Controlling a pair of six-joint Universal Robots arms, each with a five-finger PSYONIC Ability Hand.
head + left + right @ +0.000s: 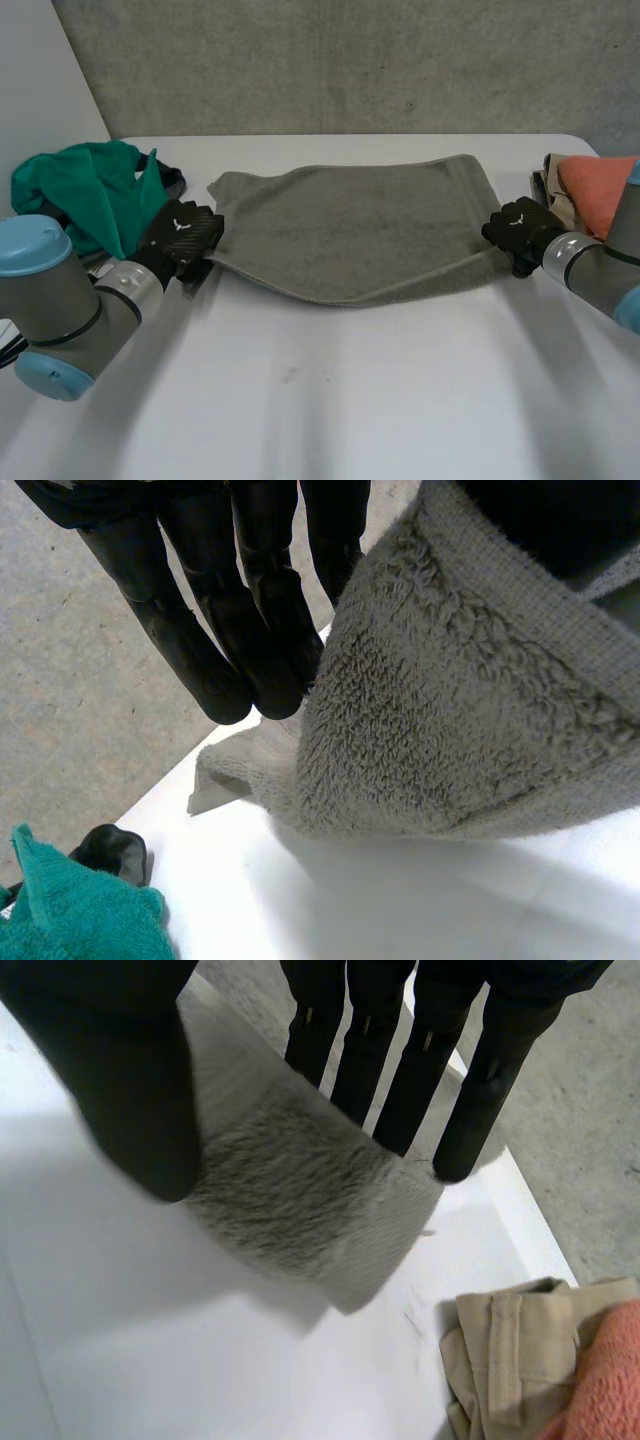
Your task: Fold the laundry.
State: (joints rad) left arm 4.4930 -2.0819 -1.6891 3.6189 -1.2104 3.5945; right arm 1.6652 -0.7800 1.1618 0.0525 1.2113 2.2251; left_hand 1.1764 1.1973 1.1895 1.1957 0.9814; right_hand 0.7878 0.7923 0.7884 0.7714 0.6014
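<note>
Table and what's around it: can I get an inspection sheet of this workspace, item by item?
surface: white table, towel spread across its far half.
job's things: grey towel, near corners raised.
clutter: green cloth bunched by the left arm; orange cloth with a beige garment by the right arm.
hands: left hand pinches the towel's near left corner; right hand pinches its near right corner, straight fingers against the thumb.
cables: dark ones by the left arm.
surroundings: grey wall behind the table.
</note>
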